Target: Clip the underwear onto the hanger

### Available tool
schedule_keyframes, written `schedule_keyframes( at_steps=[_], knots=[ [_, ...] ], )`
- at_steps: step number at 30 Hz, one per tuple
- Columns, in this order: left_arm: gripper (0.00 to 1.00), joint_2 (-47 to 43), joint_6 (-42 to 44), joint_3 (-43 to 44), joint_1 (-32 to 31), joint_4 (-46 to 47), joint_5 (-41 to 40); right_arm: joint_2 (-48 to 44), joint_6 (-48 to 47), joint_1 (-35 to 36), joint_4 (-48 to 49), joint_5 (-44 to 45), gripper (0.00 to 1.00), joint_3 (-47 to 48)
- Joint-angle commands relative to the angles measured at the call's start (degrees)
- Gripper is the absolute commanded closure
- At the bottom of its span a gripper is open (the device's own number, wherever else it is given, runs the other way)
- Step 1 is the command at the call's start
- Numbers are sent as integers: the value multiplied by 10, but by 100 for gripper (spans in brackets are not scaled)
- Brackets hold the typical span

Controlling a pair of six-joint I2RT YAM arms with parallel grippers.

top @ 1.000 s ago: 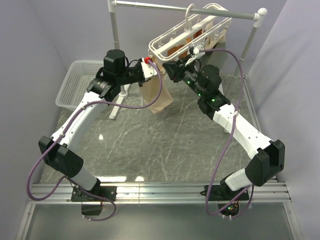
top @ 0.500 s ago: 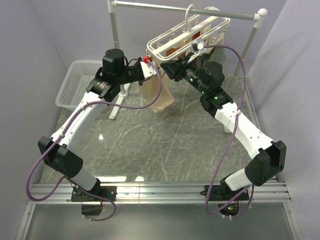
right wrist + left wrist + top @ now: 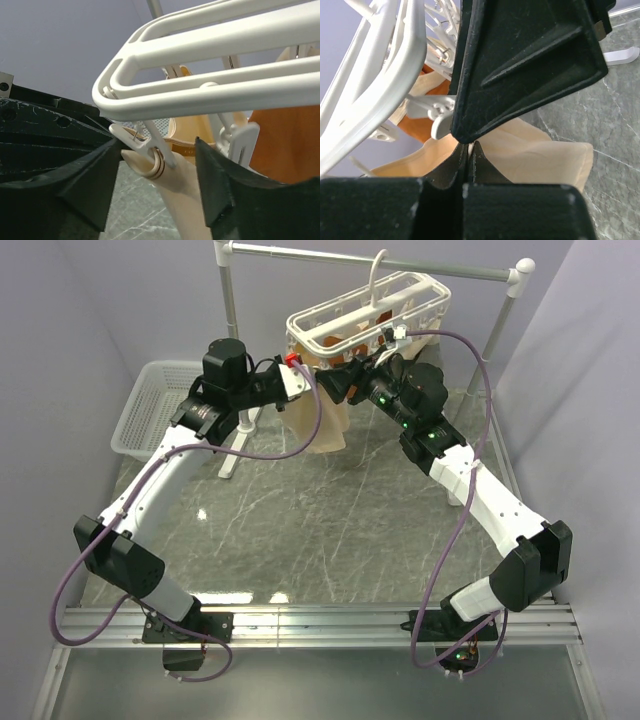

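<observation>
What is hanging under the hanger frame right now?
The underwear hangs below the hanger, its edge pinched in one clip; a rust-orange garment hangs behind it. The arms hide most other clips.

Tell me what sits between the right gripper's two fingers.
In the right wrist view, a white clip of the hanger, biting the rolled edge of the beige underwear, sits inside the open right gripper.

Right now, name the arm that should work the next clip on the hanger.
Right. The right jaws stand open and empty either side of a clip under the hanger, so they can probably shift to the next one. The left jaws are shut on the underwear, holding it up.
</observation>
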Motion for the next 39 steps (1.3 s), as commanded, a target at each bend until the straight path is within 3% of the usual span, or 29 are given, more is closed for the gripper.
schedule_keyframes(
  at_steps=[1,6,9,15,22,23,25,26,27,33,39],
  knots=[
    [100,-24,-5,-2,6,22,8,-2,2,-4,8,7,28,30],
    [99,-21,-18,-10,6,36,-2,-20,1,-11,25,-11,18,17],
    [94,-21,-43,-23,7,56,-10,-37,-15,-14,38,-30,15,-5],
    [56,-24,-87,-33,6,67,14,-85,-73,-22,30,-62,8,-45],
    [31,-46,-160,-49,4,48,25,-126,-109,-41,-15,-74,6,-75],
    [22,-53,-178,-65,5,51,25,-131,-110,-44,-18,-76,5,-84],
    [17,-77,-192,-85,4,53,19,-145,-110,-59,-27,-87,5,-92],
    [6,-86,-209,-104,4,55,15,-149,-111,-65,-29,-92,5,-102],
    [1,-106,-222,-115,6,60,7,-159,-114,-73,-35,-98,5,-108],
    [1,-178,-286,-176,7,62,-48,-199,-138,-95,-41,-145,2,-157],
    [1,-216,-390,-183,35,18,-203,-249,-167,-99,-63,-154,1,-206]
  ],
)
